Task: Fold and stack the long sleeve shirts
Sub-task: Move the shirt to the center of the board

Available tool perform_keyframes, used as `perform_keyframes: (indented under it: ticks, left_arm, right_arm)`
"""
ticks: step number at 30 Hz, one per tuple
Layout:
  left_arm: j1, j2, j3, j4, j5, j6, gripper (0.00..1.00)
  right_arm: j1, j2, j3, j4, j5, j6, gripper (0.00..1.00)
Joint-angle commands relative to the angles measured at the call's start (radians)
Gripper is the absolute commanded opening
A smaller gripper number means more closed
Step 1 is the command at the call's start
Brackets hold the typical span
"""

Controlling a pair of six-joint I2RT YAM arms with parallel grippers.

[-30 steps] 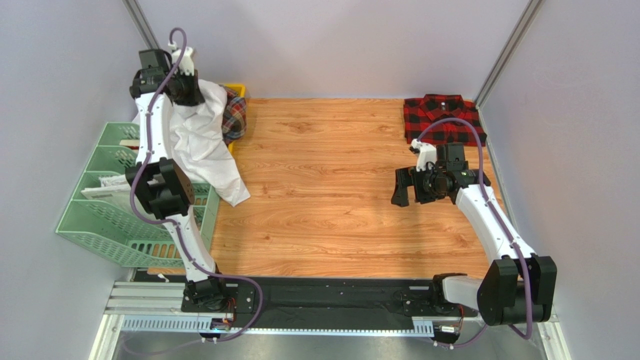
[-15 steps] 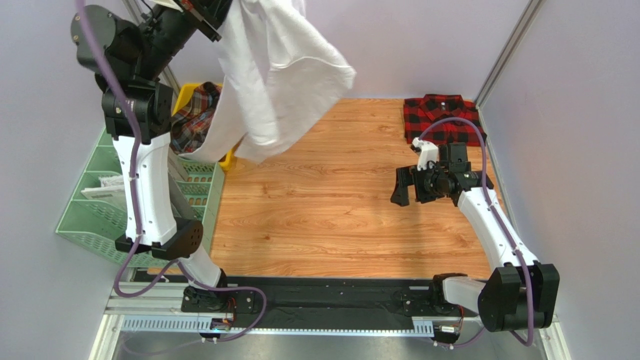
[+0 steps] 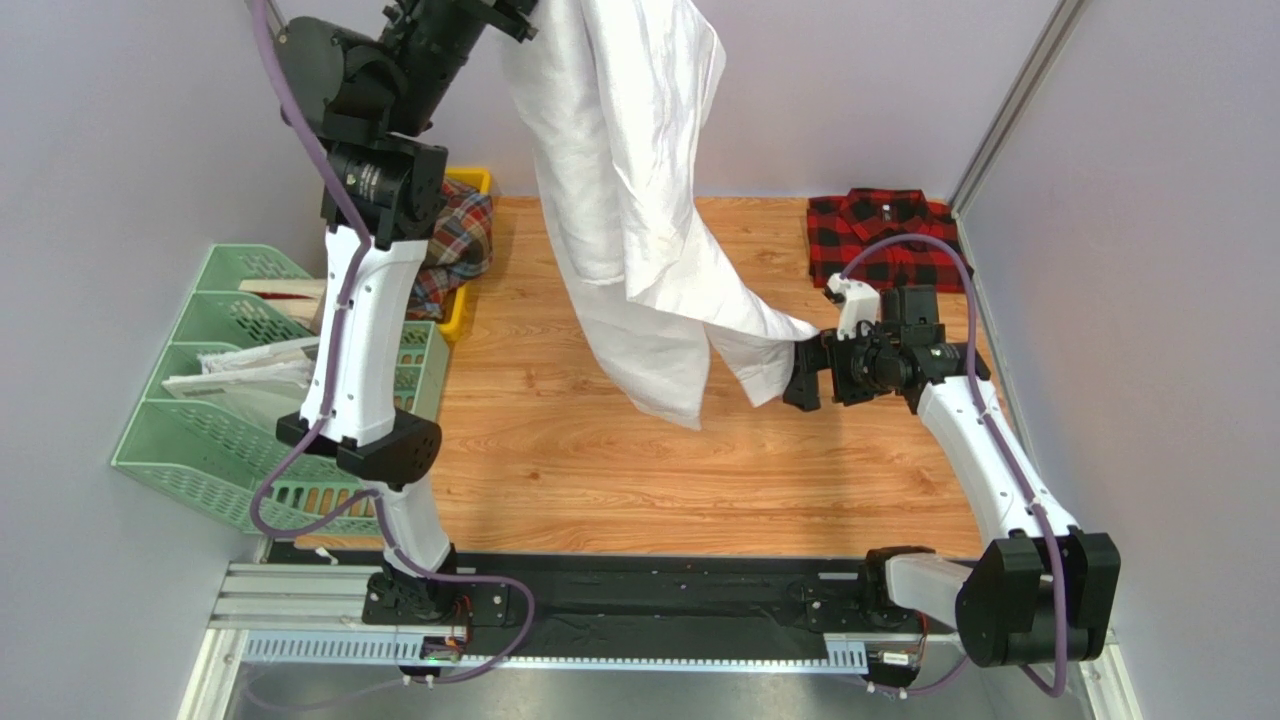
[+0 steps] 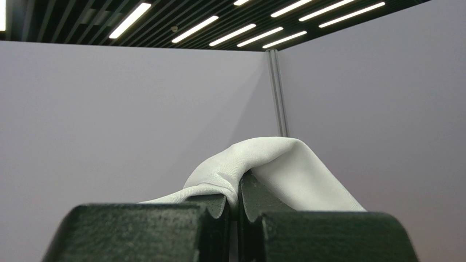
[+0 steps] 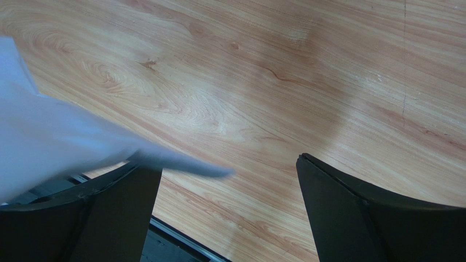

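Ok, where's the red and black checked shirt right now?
In the top view, the red-and-black checked shirt lies folded at the far right corner of the table, just beyond the right claw.

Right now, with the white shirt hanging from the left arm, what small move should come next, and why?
Probably the right gripper should ease toward the lower edge of the white shirt and close on it. The left gripper is shut on the shirt high up, and the hem crosses one finger of the open right gripper. Two grips could spread it flat.
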Motion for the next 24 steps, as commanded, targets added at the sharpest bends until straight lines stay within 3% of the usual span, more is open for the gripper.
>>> perform_keyframes:
  ticks: [1, 5, 8, 9, 10, 11, 12, 14, 19, 24]
  left_arm:
    - [-0.003, -0.086, -0.174, 0.032, 0.040, 0.058, 0.00]
    - [0.000, -0.270, -0.513, -0.029, 0.232, 0.112, 0.00]
    - [0.000, -0.402, -0.860, -0.207, 0.363, 0.239, 0.03]
    - [0.002, -0.427, -0.919, -0.273, 0.389, 0.318, 0.24]
    - [0.002, -0.444, -0.967, -0.451, 0.431, 0.392, 0.37]
    - [0.000, -0.462, -1.027, -0.550, 0.423, 0.529, 0.60]
    - [0.006, -0.467, -1.056, -0.635, 0.401, 0.579, 0.99]
    - [0.061, -0.496, -1.167, -0.763, 0.354, 0.635, 0.99]
    - [0.223, -0.542, -1.389, -0.744, 0.355, 0.624, 0.97]
    - [0.264, -0.454, -1.516, -0.734, 0.213, 0.641, 0.89]
  right_arm:
    - [-0.016, -0.020, 0.045, 0.009, 0.005, 0.001, 1.00]
    - [-0.040, -0.036, 0.044, -0.003, 0.008, -0.016, 1.00]
    - [-0.059, -0.041, 0.062, -0.022, 0.008, -0.036, 1.00]
    - [-0.059, -0.038, 0.067, -0.040, 0.007, -0.053, 1.00]
    - [-0.059, -0.038, 0.075, -0.049, 0.004, -0.062, 1.00]
    - [-0.059, -0.035, 0.079, -0.057, -0.011, -0.073, 1.00]
    - [-0.059, -0.033, 0.088, -0.069, -0.024, -0.087, 1.00]
    - [-0.059, -0.035, 0.091, -0.068, -0.060, -0.091, 1.00]
    - [-0.038, 0.017, 0.065, 0.003, -0.157, -0.076, 1.00]
    - [0.131, 0.175, 0.111, 0.056, -0.081, -0.068, 1.00]
